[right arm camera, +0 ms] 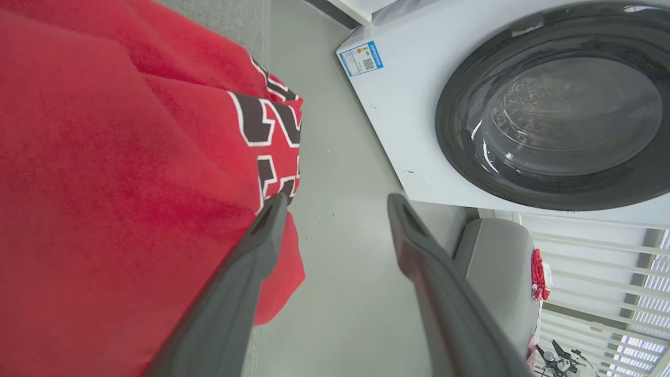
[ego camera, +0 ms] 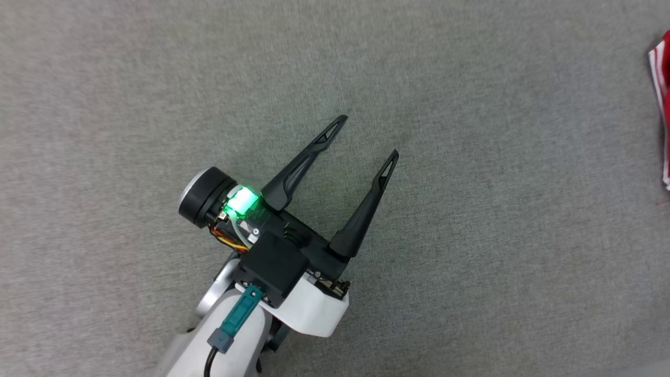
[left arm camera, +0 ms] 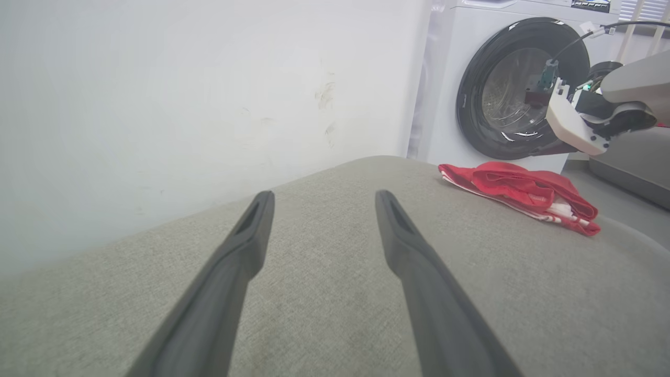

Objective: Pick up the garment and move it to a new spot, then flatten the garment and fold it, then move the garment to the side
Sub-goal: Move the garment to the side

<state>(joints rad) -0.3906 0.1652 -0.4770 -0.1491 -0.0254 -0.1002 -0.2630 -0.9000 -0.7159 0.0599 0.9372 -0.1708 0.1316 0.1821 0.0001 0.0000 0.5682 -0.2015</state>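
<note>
- garment [left arm camera: 518, 193]: red heap w/ white trim, lies on the grey cushion [left arm camera: 324, 314] at the end nearest the washer [left arm camera: 502, 89], just in front of its door.
- right gripper [right arm camera: 337, 201]: fingers spread, nothing betw them, grasping nothing. it hangs betw the garment & the washer, tips over the floor [right arm camera: 340, 314] on the washer side. one finger crosses the garment's edge by the lettering [right arm camera: 261, 125]; can't tell if it touches.
- left gripper [ego camera: 368, 137]: fingers spread wide, empty. it's over bare cushion, well away from the washer, w/ the garment lying betw it & the washer.
- step in hand (my read): cloth looks bunched, folds piled up, not flat. so prob the pick-up-and-move or the flatten; can't tell which.
- doing it well: bring the right gripper back from the washer so both fingers straddle a fold, not the floor. pinch one clear ridge near collar or hem, not the whole pile.
- lift straight up first, then carry away from the washer. the garment sits close to the washer-side edge & could drag off.
- left gripper should take the edge farthest from the washer, so the shirt hangs spread & lands flat.
- risk: soft jersey prob sags & slips; a shallow pinch may drop it toward the washer.
</note>
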